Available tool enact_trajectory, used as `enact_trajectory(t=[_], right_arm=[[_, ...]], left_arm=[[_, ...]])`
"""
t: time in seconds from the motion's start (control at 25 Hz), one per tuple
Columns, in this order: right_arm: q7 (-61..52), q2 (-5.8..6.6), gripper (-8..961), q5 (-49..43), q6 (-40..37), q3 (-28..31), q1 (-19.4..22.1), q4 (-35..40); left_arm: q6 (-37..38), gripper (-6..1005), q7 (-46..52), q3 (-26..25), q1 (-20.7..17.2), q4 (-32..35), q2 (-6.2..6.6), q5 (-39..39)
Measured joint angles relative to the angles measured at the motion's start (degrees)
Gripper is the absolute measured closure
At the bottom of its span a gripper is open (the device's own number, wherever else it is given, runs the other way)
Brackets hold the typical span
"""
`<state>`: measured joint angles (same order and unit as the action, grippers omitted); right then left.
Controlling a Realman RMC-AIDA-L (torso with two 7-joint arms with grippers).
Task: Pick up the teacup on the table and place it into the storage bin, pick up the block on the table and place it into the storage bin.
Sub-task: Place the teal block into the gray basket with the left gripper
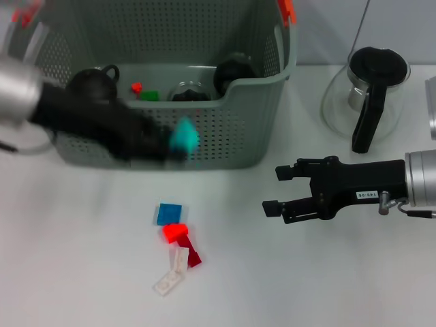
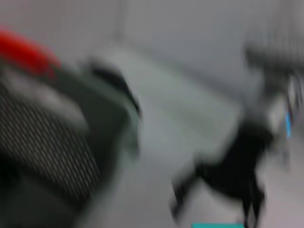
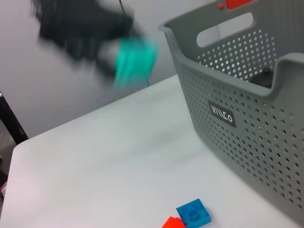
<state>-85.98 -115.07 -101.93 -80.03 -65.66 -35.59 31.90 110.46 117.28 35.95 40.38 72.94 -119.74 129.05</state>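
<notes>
Block point(image 1: 184, 138), teal, is gripped in your left gripper point(image 1: 174, 143) in front of the storage bin point(image 1: 245, 122) wall, so lift it clear over the rim before letting go, while your right gripper point(image 1: 278, 189) waits with spread fingers beside the bin.

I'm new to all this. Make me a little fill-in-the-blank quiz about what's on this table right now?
1. The left gripper carries a block coloured ____.
2. The storage bin has clips coloured ____.
3. The square flat block lying on the table is ____.
4. The right gripper has its fingers ____.

Missing words: teal; orange; blue; open
</notes>
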Motion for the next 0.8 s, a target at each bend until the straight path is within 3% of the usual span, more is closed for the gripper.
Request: enact_trajectory(t=[0.08, 0.16, 0.24, 0.36, 0.6, 0.72, 0.8], right_arm=[[-0.02, 0.01, 29, -0.01, -0.10, 0.00, -0.16, 0.00], [-0.07, 0.02, 29, -0.01, -0.24, 0.00, -0.44, 0.00], [-0.11, 0.02, 29, -0.01, -0.29, -0.05, -0.65, 0.00], [-0.13, 0.02, 28, -0.02, -0.38, -0.20, -0.92, 0.00], [-0.14, 0.01, 29, -0.02, -0.64, -0.32, -1.04, 0.00], [-0.13, -0.02, 28, -0.02, -0.91, -0.34, -1.06, 0.00], [-0.12, -0.03, 28, -0.02, -1.08, -0.35, -1.07, 0.00]], left_arm=[[-0.94, 598, 0.77, -0.44, 0.16, -0.25, 0.61, -1.60], [-4.77, 594, 2.42, -0.67, 0.76, -0.97, 1.86, -4.62], [-10.32, 590, 3.31, -0.21, 1.62, -1.45, 2.33, -4.84], [-21.24, 584, 4.67, 2.00, 2.72, -2.77, 2.49, -2.67], [-35.57, 573, 7.20, 7.64, 3.76, -7.29, 2.87, 0.94], [-38.32, 567, 8.66, 8.30, 3.80, -7.54, 2.66, 2.26], [-38.07, 486, 8.76, 8.45, 3.55, -6.72, 2.51, 2.42]])
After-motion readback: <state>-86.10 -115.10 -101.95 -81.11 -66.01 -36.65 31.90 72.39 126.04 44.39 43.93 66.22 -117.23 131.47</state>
